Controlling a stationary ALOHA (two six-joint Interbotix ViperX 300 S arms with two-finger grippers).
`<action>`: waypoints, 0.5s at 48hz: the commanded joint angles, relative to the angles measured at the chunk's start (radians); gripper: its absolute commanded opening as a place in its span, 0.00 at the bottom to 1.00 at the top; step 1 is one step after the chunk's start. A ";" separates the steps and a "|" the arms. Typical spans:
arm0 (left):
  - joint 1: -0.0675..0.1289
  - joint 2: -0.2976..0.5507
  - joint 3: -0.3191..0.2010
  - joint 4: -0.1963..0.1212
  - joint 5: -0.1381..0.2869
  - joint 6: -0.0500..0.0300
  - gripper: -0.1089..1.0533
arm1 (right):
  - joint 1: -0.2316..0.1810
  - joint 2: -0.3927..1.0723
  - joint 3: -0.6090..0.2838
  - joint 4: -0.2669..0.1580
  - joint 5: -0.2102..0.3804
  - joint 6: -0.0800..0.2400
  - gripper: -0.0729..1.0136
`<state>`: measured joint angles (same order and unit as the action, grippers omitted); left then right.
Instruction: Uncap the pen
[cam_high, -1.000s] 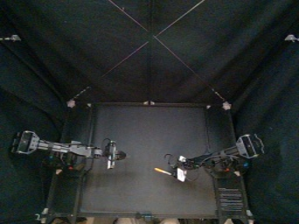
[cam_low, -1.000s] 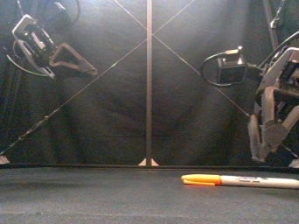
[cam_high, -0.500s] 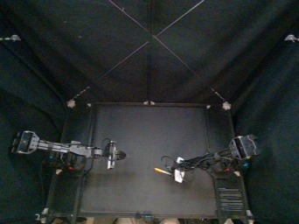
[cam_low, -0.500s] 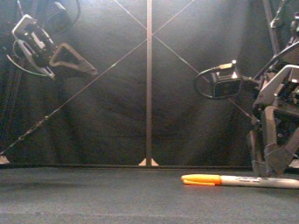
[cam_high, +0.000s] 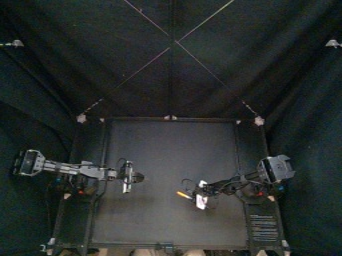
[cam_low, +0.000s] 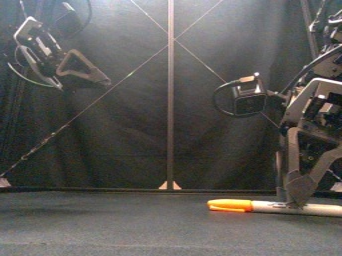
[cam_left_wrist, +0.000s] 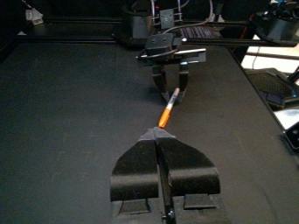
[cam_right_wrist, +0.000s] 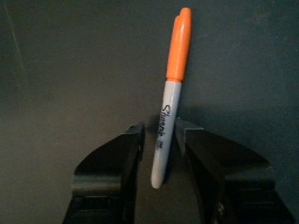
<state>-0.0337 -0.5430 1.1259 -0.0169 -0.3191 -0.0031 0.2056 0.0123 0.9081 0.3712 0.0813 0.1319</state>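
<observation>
Close right gripper (cam_right_wrist: 163, 129), jaws apart astride the Sharpie marker (cam_right_wrist: 170, 101) barrel, squarely; then open left gripper (cam_left_wrist: 160, 133), jaws together, for its orange cap (cam_right_wrist: 181, 39).

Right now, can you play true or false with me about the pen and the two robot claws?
1. The pen lies flat on the table. True.
2. Its cap is blue. False: the cap is orange.
3. The cap is already off. False: it is on the pen.
4. The right gripper has one jaw on each side of the pen. True.
5. The left gripper holds the pen. False: it hangs high up, jaws shut on nothing.
</observation>
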 joint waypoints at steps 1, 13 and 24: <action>0.000 0.000 -0.021 -0.002 -0.011 0.0000 0.28 | 0.009 0.005 0.000 -0.003 0.012 0.000 0.68; 0.000 0.000 -0.031 -0.002 -0.011 0.0000 0.29 | 0.000 -0.003 -0.015 -0.031 0.012 0.000 0.58; 0.000 0.008 -0.072 -0.026 -0.031 0.0000 0.42 | -0.072 -0.080 -0.089 -0.184 0.012 -0.002 0.58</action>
<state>-0.0322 -0.5384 1.0937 -0.0337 -0.3329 -0.0015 0.1703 -0.0046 0.8621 0.2332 0.0982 0.1289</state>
